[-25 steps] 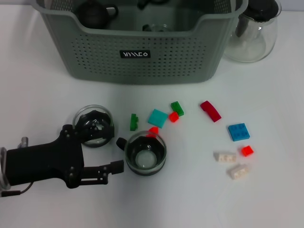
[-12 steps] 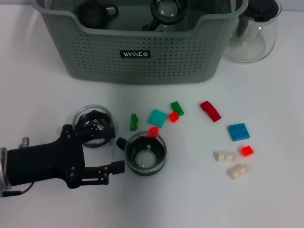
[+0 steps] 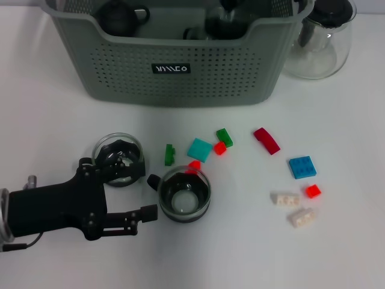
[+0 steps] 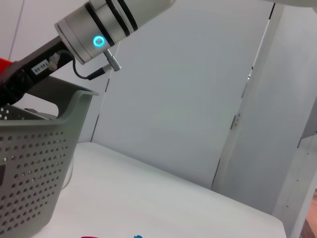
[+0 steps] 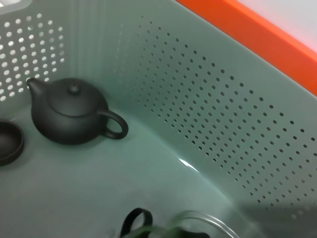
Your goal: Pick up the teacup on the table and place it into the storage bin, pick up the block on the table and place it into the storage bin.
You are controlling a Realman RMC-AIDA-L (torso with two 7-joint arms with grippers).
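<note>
Head view, nearest edge: left gripper (image 3: 144, 205) low over the white table (image 3: 54, 120), fingers spread, one fingertip just beside the rim of a glass teacup (image 3: 184, 194) with a dark band and handle. A second glass teacup (image 3: 119, 158) sits by the gripper's upper finger; touching or not, cannot tell.

Scattered blocks beyond and to the right of the cups:
- small red block (image 3: 194, 165) touching the nearer cup's far rim
- green block (image 3: 169, 154), teal plate (image 3: 199, 149), red cube (image 3: 220, 147), second green block (image 3: 224, 136)
- dark red curved piece (image 3: 266, 140), blue plate (image 3: 302, 167), red stud (image 3: 312, 191), two white bricks (image 3: 284, 198) (image 3: 302, 216)

Farther back: grey-green perforated storage bin (image 3: 180, 72). Black label (image 3: 171, 68) with white lettering on its front wall; letters not legible.

Far right: clear glass pitcher (image 3: 320, 42) with black lid, just beside the bin's corner.

Right wrist view, looking down inside the bin: dark clay teapot (image 5: 74, 111) on the floor, a dark dish (image 5: 9, 141) beside it, and a glass cup with dark handle (image 5: 163, 228) at the picture's edge. An orange strip shows past the bin's rim. The head view shows only the teapot's top and dark shapes over the bin. Right gripper itself is not seen; whether it is spread or closed, cannot tell.

Left wrist view: bin wall, and the right arm (image 4: 106, 25) reaching over it with a lit blue ring; its small printed tag is unreadable.
</note>
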